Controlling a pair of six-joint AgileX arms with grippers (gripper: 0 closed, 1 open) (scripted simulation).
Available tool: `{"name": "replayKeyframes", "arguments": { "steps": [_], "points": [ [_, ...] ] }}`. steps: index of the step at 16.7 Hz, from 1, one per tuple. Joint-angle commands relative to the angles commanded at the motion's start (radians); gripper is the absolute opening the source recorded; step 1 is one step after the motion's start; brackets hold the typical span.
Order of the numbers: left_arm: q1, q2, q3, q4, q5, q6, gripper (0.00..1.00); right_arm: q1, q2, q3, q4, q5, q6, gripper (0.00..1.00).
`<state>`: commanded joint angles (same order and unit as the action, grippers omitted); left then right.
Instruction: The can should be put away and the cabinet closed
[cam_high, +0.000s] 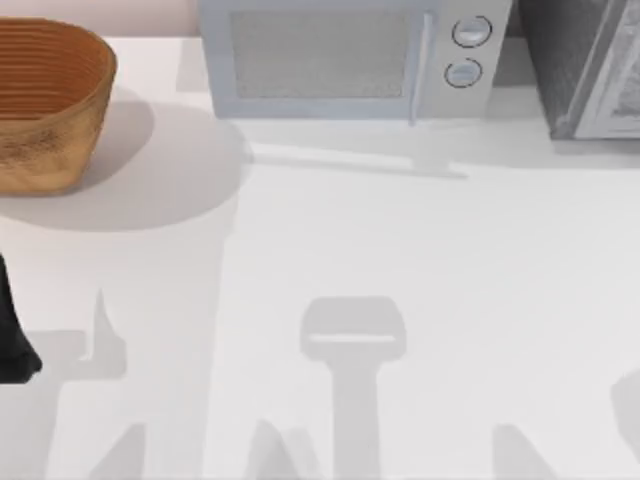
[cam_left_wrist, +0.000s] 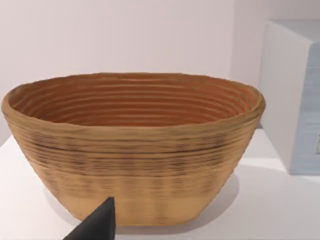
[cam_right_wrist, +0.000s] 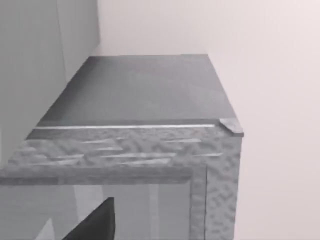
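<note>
The can is out of view. The cabinet (cam_high: 585, 65) is a grey textured box at the table's back right corner, cut off by the top view's edge. The right wrist view looks down on the cabinet's dark flat top (cam_right_wrist: 145, 90) and its textured front frame (cam_right_wrist: 215, 180) from close by. Whether its door stands open I cannot tell. A dark tip of my right gripper (cam_right_wrist: 97, 222) shows just before the cabinet front. My left arm (cam_high: 12, 335) sits at the table's left edge. A dark tip of my left gripper (cam_left_wrist: 97, 225) points at the basket.
A woven brown basket (cam_high: 45, 100) stands at the back left, and its inside (cam_left_wrist: 135, 102) looks bare. A white microwave (cam_high: 350, 55) with two round knobs stands shut at the back middle, and its side (cam_left_wrist: 295, 95) is next to the basket.
</note>
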<state>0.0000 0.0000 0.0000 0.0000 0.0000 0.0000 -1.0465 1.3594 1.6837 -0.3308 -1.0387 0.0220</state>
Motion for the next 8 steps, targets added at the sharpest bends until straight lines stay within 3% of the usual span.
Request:
{"name": "replayKeyframes", "arguments": {
  "steps": [8],
  "points": [
    [0.0,0.0,0.0,0.0,0.0,0.0,1.0,0.002,-0.019,0.06,-0.057,0.004,0.0,1.0]
  ]
}}
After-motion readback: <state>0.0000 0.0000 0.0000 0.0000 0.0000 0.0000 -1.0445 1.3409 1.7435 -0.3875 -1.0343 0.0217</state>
